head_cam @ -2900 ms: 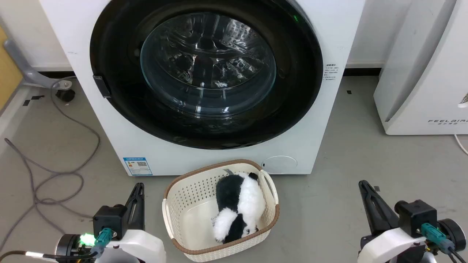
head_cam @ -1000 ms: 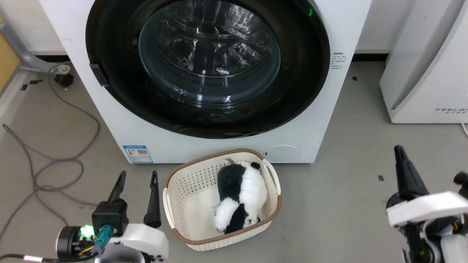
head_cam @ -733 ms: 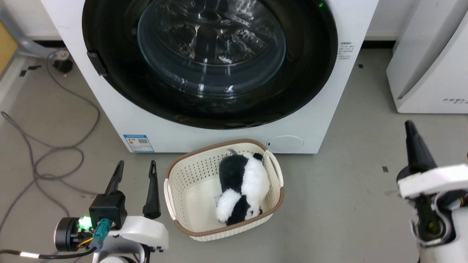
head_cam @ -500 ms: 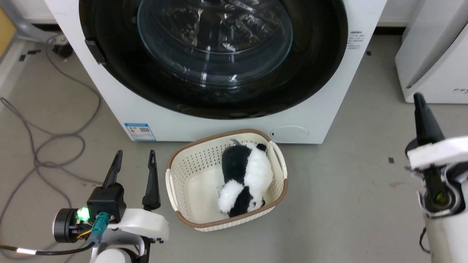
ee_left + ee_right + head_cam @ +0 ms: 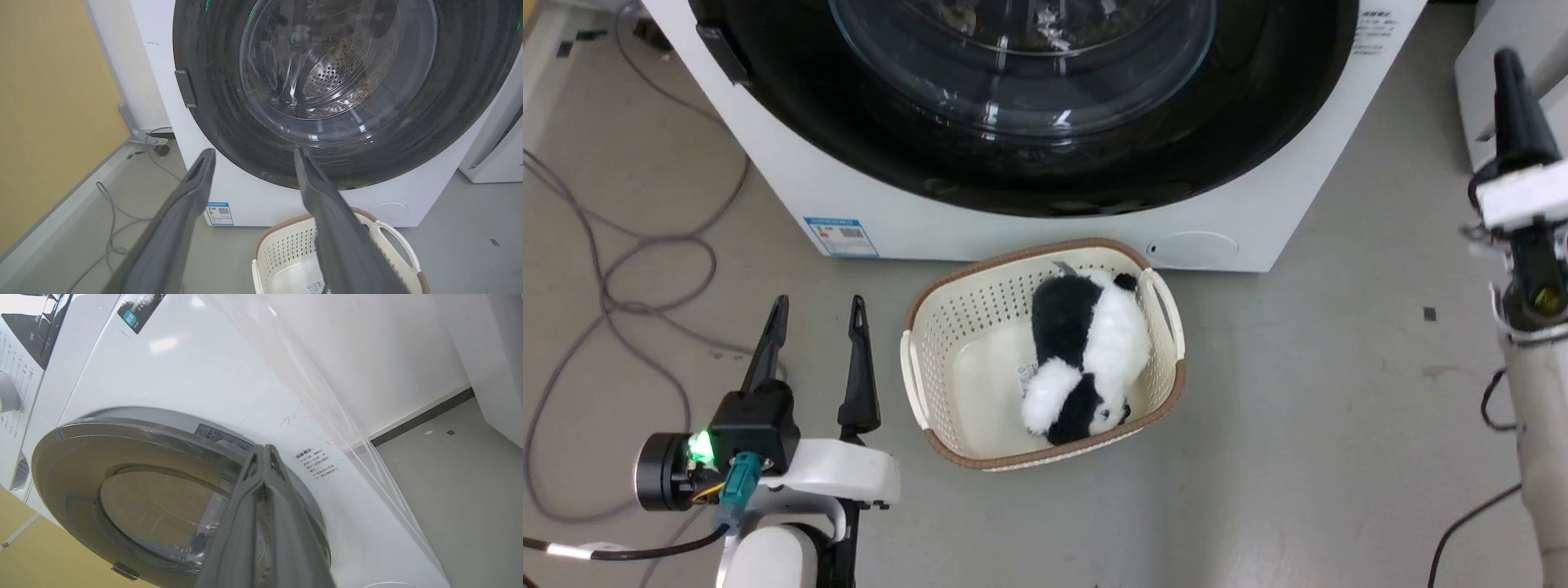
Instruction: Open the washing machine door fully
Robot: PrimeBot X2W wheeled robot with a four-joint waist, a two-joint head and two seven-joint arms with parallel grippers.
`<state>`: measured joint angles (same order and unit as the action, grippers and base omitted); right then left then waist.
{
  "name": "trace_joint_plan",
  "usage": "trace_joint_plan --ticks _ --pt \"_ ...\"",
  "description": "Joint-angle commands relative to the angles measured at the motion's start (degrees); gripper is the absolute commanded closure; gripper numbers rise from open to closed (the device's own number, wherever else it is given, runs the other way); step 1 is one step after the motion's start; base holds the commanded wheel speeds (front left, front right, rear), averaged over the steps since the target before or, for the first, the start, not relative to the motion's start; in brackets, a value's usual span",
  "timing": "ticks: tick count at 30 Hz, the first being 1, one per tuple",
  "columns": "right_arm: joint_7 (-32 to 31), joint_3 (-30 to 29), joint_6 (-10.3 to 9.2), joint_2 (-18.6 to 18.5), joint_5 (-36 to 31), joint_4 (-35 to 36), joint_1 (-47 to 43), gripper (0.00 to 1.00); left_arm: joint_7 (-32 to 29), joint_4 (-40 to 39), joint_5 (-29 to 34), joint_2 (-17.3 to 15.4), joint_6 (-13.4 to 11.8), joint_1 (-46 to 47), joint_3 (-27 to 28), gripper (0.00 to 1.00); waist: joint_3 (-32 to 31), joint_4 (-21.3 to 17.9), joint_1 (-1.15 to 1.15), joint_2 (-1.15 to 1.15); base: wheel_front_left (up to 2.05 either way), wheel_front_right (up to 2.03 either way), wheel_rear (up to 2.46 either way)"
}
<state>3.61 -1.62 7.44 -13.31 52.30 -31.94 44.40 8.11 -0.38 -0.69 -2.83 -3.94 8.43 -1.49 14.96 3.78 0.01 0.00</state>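
Observation:
The washing machine [image 5: 1029,233] is a white box across the top of the head view. Its door [image 5: 890,155], a glossy black disc with a clear glass bowl, lies flat against the front, with a small handle tab [image 5: 715,53] on its left edge. My left gripper [image 5: 814,314] hovers well above the floor, left of the basket, open and holding nothing. In the left wrist view my left gripper [image 5: 254,152] points at the door [image 5: 339,81]. My right gripper [image 5: 1503,61] is up beside the machine's right side, fingers pressed together. The right wrist view shows the right gripper [image 5: 263,451] shut near the door's rim [image 5: 143,428].
A cream basket [image 5: 947,327] holding a black-and-white plush panda [image 5: 1086,351] sits on the floor right in front of the machine. Grey cables [image 5: 645,269] loop on the floor at left. A white appliance [image 5: 1468,106] stands at right. A yellow wall [image 5: 49,102] is at left.
The head camera has moved in and tilted down, so the machine sits higher in view. My right gripper has risen beside the machine's right side. The left gripper's fingers now stand apart.

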Motion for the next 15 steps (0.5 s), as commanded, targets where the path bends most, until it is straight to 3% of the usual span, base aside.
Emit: trace_joint_plan --ticks 1,15 --pt "0.19 0.49 0.03 -0.84 1.79 -1.61 3.08 1.00 0.52 -0.38 -0.29 -0.04 -0.42 1.13 -0.29 0.00 0.86 0.41 -0.01 0.00 0.00 0.00 0.00" --pt "-0.82 5.07 0.03 -3.00 7.39 -11.51 17.13 1.00 2.20 -0.43 -0.87 -0.05 -1.80 3.42 -1.58 0.00 5.12 2.21 -0.01 0.00 0.00 0.00 0.00"
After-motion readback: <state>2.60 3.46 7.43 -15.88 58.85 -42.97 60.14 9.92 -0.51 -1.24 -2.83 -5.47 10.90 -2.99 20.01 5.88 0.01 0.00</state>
